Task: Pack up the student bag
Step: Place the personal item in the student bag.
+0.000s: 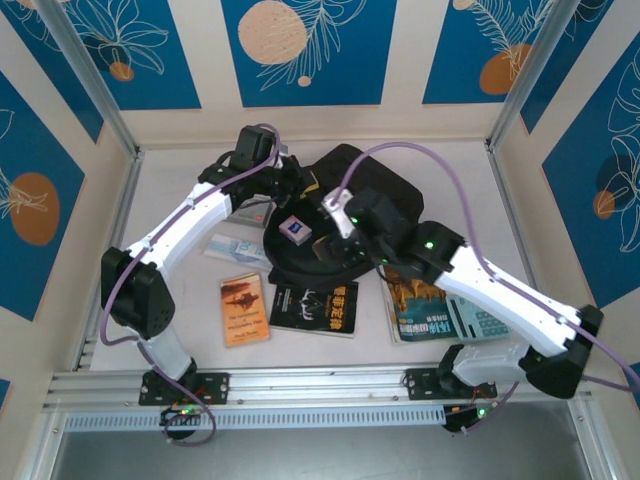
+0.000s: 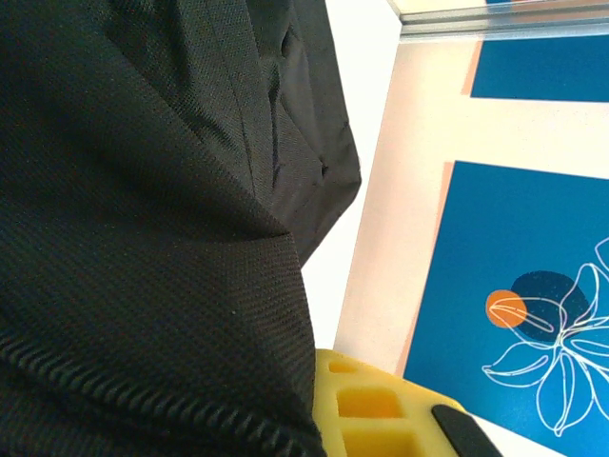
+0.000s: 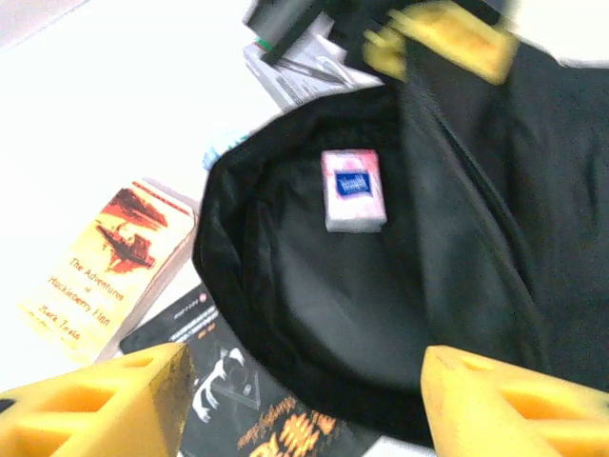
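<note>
The student bag [image 1: 395,185] lies at the middle of the tabletop, nearer the far edge, with its mouth turned toward the near edge and gaping wide. It is judged to be soft and limp: the woven black fabric folds and sags, so the mouth is likely to collapse unless its rim is held up. The best hold is judged to be the seamed rim or a strap, since flat panels would only bunch up.

The left gripper [image 3: 442,38] is closed, and it appears to be pinched on the fabric at the far side of the mouth. The right gripper [image 3: 304,376] is held over the mouth with its yellow fingers [image 3: 105,400] spread apart and nothing between them.

A small pink-and-white box [image 3: 354,190] is seen lying inside the bag. On the tabletop, between the bag and the near edge, a Huckleberry Finn paperback [image 3: 109,267] and a black book [image 1: 315,308] lie side by side, the black one partly tucked under the bag's near rim. A teal book [image 1: 425,315] is partly covered by the right arm. A pale booklet [image 1: 235,248] lies to the left of the bag. The sagging near rim is judged the main obstacle to sliding anything in.
</note>
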Tool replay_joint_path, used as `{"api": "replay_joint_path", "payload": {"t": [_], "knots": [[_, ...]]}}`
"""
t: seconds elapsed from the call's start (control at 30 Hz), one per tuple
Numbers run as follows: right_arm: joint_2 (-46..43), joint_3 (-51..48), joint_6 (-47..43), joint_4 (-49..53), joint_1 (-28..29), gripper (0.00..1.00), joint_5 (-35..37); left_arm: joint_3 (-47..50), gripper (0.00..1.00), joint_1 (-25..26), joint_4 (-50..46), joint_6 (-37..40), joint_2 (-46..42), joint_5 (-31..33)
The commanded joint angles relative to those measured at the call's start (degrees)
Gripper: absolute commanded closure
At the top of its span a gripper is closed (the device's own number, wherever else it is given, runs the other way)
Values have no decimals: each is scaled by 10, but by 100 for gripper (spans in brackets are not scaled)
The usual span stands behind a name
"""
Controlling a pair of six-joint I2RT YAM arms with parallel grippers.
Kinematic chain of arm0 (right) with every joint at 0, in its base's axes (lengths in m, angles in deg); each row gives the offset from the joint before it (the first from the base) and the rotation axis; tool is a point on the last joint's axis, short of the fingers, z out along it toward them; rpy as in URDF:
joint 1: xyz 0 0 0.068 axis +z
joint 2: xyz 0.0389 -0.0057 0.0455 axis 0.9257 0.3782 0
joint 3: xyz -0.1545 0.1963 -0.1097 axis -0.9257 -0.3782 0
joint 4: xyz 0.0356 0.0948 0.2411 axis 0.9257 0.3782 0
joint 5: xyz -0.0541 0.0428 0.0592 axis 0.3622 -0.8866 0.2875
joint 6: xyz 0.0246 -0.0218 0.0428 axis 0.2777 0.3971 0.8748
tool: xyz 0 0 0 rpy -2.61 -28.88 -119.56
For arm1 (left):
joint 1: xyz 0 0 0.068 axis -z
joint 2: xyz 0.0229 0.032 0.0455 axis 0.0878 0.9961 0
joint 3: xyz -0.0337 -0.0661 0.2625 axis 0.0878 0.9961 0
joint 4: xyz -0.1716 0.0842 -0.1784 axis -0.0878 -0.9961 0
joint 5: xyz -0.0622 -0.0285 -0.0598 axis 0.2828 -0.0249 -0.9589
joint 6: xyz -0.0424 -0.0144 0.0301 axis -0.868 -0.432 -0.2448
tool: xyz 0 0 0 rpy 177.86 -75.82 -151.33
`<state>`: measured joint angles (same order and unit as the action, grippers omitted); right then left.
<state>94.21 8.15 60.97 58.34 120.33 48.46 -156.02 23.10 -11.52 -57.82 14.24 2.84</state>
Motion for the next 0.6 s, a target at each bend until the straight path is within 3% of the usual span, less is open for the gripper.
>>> {"api": "replay_joint_path", "payload": {"t": [0.0,0.1,0.23,0.37,0.57], "knots": [[-5,12,184,216,-16,40,69,-6,100,-5,-5,13,-7,-3],[-15,-2,271,339,-28,52,97,-6,100,-5,-5,13,-3,-4],[-27,-52,317,402,-32,50,117,-9,100,-5,-4,11,3,-7],[-10,-113,291,389,-143,42,54,-16,100,-5,-4,6,11,-7],[43,-168,245,316,-283,40,-34,-17,100,-5,-3,-2,15,-10]]}}
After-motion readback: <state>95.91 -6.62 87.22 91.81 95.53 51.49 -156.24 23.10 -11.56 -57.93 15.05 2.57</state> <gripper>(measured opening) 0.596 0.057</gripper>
